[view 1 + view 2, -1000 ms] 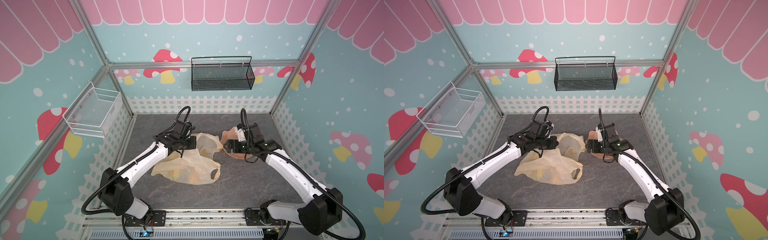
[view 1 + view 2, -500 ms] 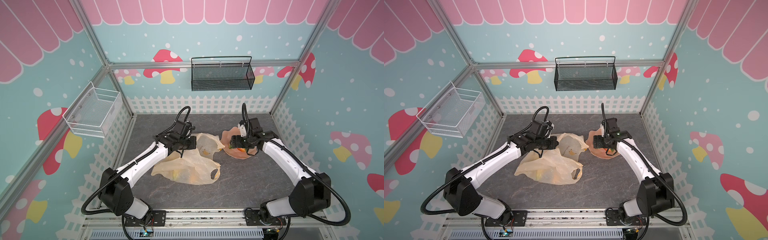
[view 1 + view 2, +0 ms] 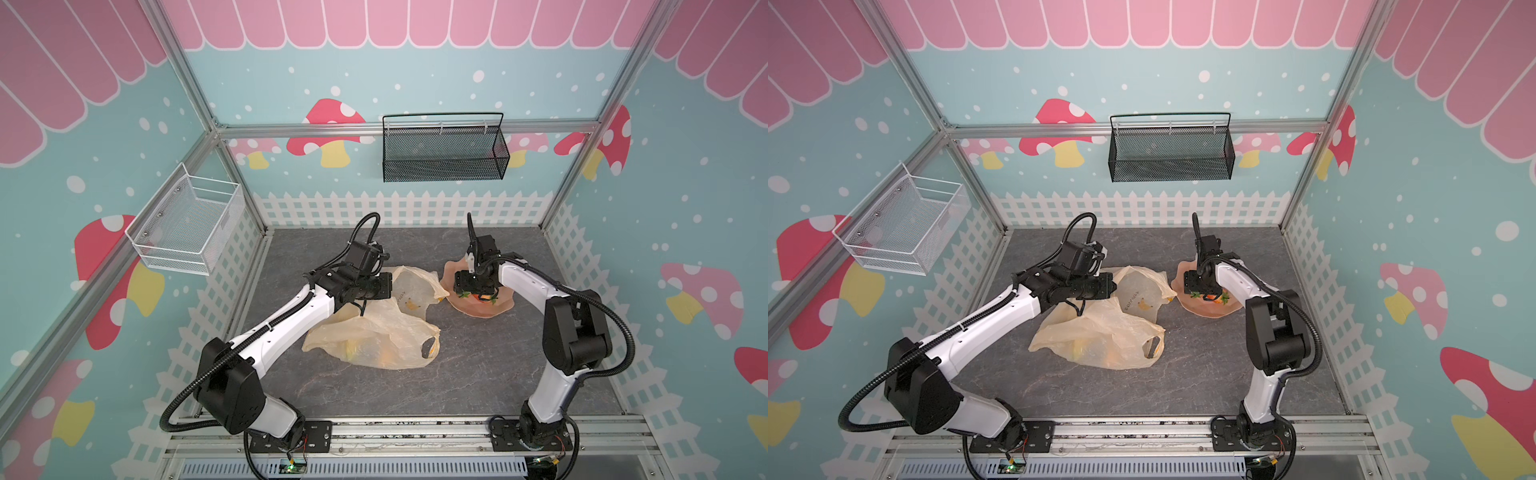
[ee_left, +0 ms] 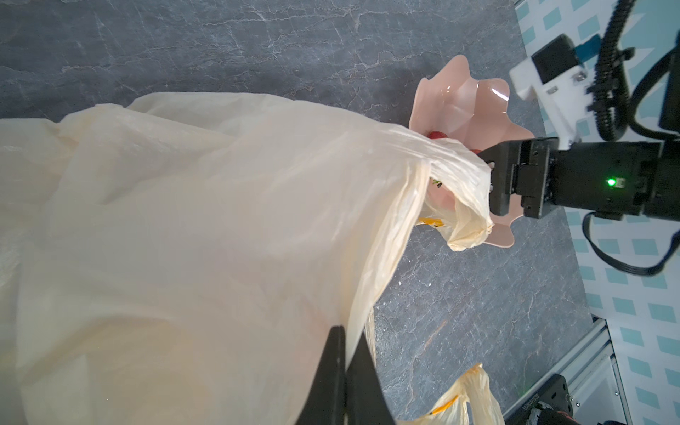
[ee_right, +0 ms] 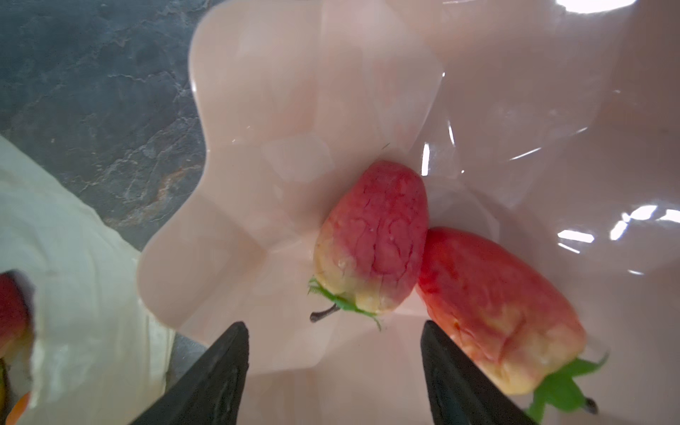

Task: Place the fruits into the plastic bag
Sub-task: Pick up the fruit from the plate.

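The cream plastic bag (image 3: 374, 332) (image 3: 1100, 332) lies crumpled mid-table, and yellow-orange fruits (image 3: 353, 349) show dimly through it. My left gripper (image 4: 346, 331) is shut on the bag's upper edge (image 4: 368, 294) and holds the mouth raised toward the pink bowl (image 3: 498, 309). Down inside the bowl (image 5: 257, 110), my right gripper (image 5: 333, 327) (image 3: 473, 291) is open. Two red green-leafed fruits rest just beyond its tips: one (image 5: 375, 239) ahead of the gap, the other (image 5: 493, 305) beside one finger. Neither is gripped.
A black mesh basket (image 3: 444, 153) hangs on the back wall and a white wire basket (image 3: 187, 228) on the left wall. White fence-printed walls close in the grey table (image 3: 478, 374). One free bag handle loop (image 3: 430, 349) lies toward the front.
My right gripper has swung from beside the bag's mouth to over the bowl, come down into it, and its jaws have narrowed somewhat. The left arm and the bag have stayed put.
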`<state>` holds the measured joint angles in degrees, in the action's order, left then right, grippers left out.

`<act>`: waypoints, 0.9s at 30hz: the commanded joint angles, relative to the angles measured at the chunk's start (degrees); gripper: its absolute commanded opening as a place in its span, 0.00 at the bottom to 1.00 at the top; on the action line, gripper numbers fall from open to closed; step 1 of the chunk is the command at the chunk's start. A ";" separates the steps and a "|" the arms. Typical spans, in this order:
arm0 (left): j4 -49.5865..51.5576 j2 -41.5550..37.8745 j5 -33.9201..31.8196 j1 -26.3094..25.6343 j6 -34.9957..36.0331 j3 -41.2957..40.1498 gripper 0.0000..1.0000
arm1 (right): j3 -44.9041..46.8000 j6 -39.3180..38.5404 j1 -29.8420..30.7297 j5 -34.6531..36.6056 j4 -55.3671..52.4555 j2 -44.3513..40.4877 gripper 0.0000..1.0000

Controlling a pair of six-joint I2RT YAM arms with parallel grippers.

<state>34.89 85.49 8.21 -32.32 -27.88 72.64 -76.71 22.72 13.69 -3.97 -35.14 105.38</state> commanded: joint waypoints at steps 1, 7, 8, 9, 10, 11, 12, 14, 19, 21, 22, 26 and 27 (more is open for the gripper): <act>0.19 -1.56 0.48 0.27 -0.29 -0.75 0.00 | -2.44 -0.65 -0.58 1.49 0.77 2.44 0.75; 0.46 -1.34 0.40 0.26 -0.25 -0.66 0.00 | -4.07 -0.77 -1.03 1.15 1.42 6.73 0.72; 0.57 -1.28 0.36 0.26 -0.25 -0.59 0.00 | -4.44 -0.75 -1.04 1.16 1.47 7.28 0.71; 0.53 -1.17 0.41 0.28 -0.24 -0.57 0.00 | -4.69 -0.83 -1.10 1.07 1.50 7.65 0.70; 0.57 -1.13 0.41 0.29 -0.16 -0.46 0.00 | -5.02 -0.91 -1.10 1.08 1.55 8.11 0.70; 0.61 -1.04 0.36 0.24 -0.16 -0.40 0.00 | -5.19 -0.92 -1.12 1.23 1.56 8.57 0.70; 0.66 -1.03 0.33 0.27 -0.16 -0.31 0.00 | -5.40 -0.92 -1.17 1.27 1.56 8.89 0.69; 0.72 -0.94 0.24 0.29 -0.23 -0.31 0.00 | -5.46 -1.01 -1.23 1.46 1.64 9.54 0.68; 0.72 -0.86 0.12 0.25 -0.16 -0.11 0.00 | -4.79 -0.92 -1.30 2.04 2.61 10.43 0.63; 0.70 -0.77 0.10 0.25 -0.16 -0.12 0.00 | -4.84 -0.92 -1.28 2.51 2.69 10.34 0.62; 0.73 -0.77 0.14 0.28 -0.16 -0.04 0.00 | -4.83 -0.92 -1.30 2.78 2.77 10.28 0.61; 0.70 -0.50 0.24 0.24 -0.16 0.15 0.00 | -4.82 -1.40 -1.39 3.35 2.86 9.32 0.56; 0.69 -0.42 0.22 0.24 -0.16 0.23 0.00 | -4.84 -1.53 -1.36 3.46 2.76 9.02 0.55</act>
<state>34.89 85.49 8.23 -32.32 -27.88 72.62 -80.66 22.11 12.73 -1.74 -32.51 114.39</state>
